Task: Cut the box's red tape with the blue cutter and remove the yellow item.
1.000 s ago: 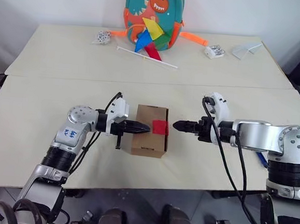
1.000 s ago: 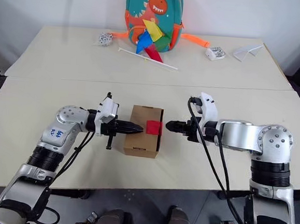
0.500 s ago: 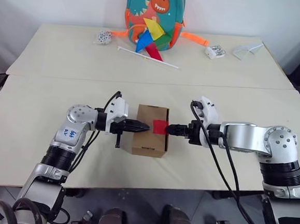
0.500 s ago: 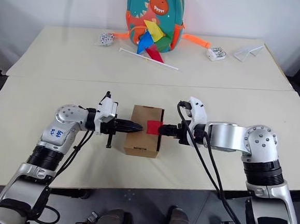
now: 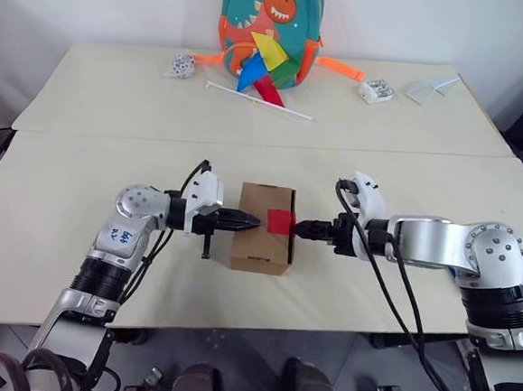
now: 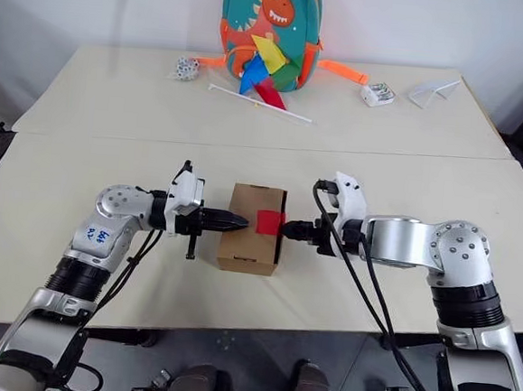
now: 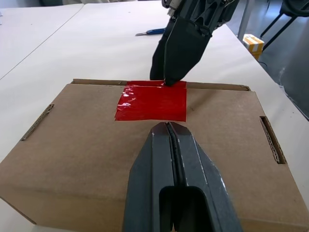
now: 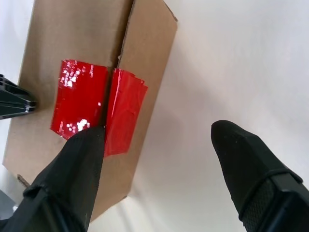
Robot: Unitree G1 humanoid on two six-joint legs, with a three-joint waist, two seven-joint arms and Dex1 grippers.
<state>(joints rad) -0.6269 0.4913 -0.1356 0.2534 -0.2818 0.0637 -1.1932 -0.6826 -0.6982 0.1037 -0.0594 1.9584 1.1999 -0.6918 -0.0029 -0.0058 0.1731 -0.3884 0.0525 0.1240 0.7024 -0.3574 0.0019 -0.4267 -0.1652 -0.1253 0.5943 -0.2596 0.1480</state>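
Beige table [image 5: 68, 235], white wall; box [image 5: 262, 241] centred; left pincer [image 5: 252, 221] closed, right pincer [image 8: 159, 159] spread.

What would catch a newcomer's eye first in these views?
The bright red tape stands out first, folded over the right edge of the brown box at the middle of the near table. The two grippers frame it: the left gripper, shut, rests on the box top, and the right gripper, open, has one finger at the tape's edge. At the far edge stands a dinosaur backpack.

Pale table [image 5: 75, 262] carries box [image 5: 262, 250], pinwheel [image 5: 257, 73], backpack [image 5: 270, 20].
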